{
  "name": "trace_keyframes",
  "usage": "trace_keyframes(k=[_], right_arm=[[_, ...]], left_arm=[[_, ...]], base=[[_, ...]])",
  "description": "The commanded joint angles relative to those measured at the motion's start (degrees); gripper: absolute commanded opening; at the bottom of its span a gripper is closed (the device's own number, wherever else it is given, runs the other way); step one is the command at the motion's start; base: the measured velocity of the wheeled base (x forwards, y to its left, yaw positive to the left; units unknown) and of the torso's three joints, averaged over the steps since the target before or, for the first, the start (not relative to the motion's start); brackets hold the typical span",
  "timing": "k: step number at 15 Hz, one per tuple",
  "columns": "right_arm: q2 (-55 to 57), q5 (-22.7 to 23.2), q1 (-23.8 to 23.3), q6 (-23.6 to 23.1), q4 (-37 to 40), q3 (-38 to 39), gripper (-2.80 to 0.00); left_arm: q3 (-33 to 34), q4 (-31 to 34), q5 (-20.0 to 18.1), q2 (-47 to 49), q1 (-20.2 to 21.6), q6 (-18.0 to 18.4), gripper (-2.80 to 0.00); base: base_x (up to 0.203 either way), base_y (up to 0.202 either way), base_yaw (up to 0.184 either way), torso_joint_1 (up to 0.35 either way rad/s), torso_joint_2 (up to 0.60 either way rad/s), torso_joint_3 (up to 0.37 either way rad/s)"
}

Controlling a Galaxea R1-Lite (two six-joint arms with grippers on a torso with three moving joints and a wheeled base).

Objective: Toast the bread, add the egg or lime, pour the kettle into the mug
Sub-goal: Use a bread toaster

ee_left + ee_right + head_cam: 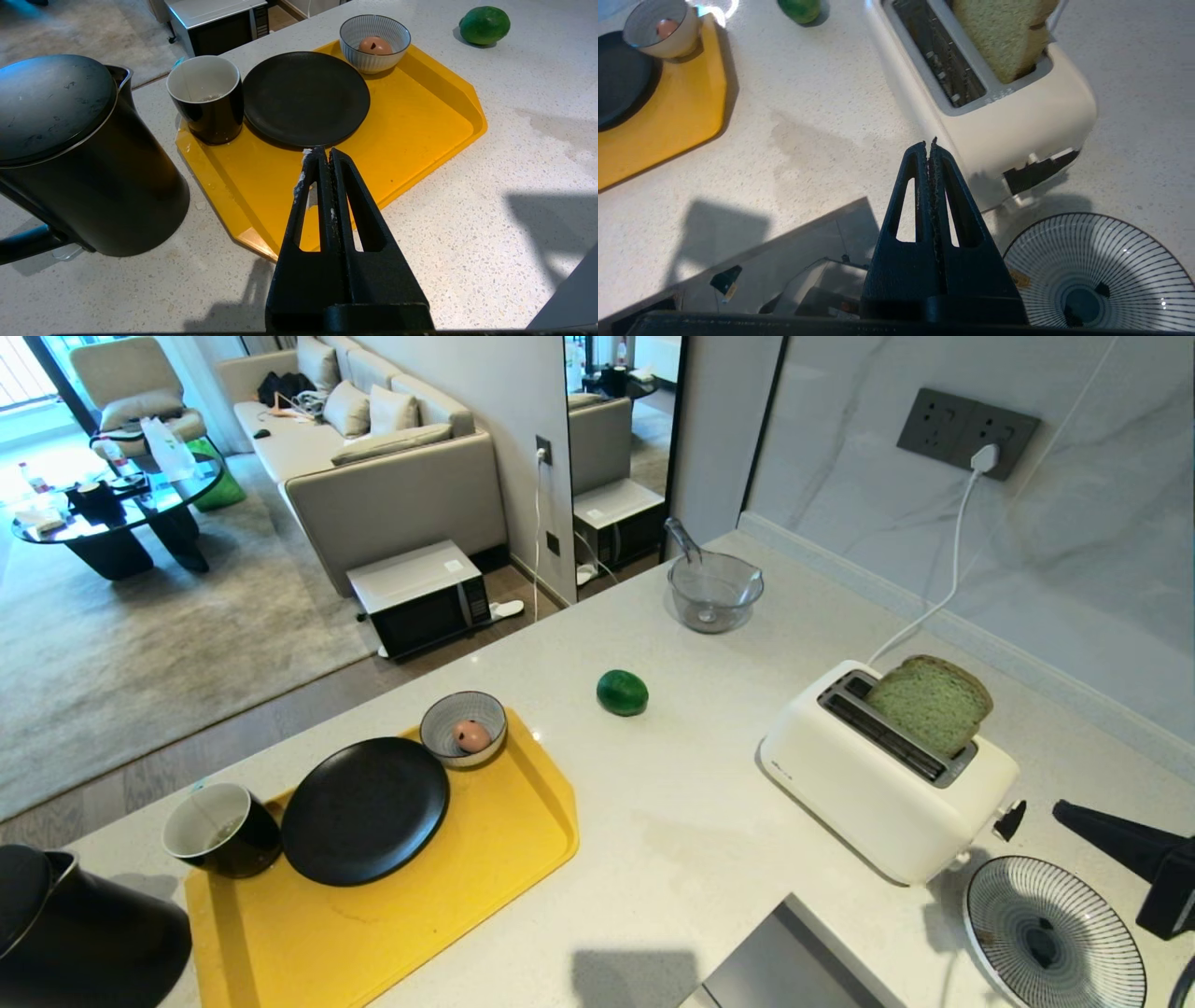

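The pale green bread [934, 702] [1001, 37] stands tilted in the far slot of the white toaster [878, 793], half out. My right gripper [1060, 810] [928, 145] is shut and empty, hovering near the toaster's black lever [1041, 170] without touching it. The lime [623, 693] lies on the counter. An egg [471, 735] sits in a small striped bowl on the yellow tray [448, 896], beside a black plate [364, 810] and the mug [221, 829]. The black kettle [75, 933] stands left of the tray. My left gripper [324, 151] is shut and empty above the tray's near side.
A striped plate [1055, 933] lies right of the toaster's front. A glass bowl [714, 590] with a utensil stands at the counter's back. The toaster's white cord [943, 597] runs to a wall socket. A grey panel [794, 961] sits at the near edge.
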Motion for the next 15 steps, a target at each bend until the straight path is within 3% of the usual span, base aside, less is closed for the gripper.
trace_keyframes(k=[1,5,10,15], right_arm=[[10.2,0.9,-3.7,0.0,-9.5,0.7,-2.8],[14.3,7.8,-12.7,-0.2,-17.3,4.4,-2.8],[13.7,11.0,-13.3,-0.8,-19.1,9.0,-2.8],[14.8,12.2,-13.4,-1.6,-19.0,8.4,-2.8]], left_arm=[[0.8,0.0,0.0,-0.1,0.0,0.0,-2.8],[0.8,0.0,0.0,-0.1,0.0,0.0,-2.8],[0.8,0.0,0.0,-0.1,0.0,0.0,-2.8],[0.8,0.0,0.0,-0.1,0.0,0.0,-2.8]], base=[[0.0,0.0,0.0,0.0,0.0,0.0],[0.0,0.0,0.0,0.0,0.0,0.0],[0.0,0.0,0.0,0.0,0.0,0.0],[0.0,0.0,0.0,0.0,0.0,0.0]])
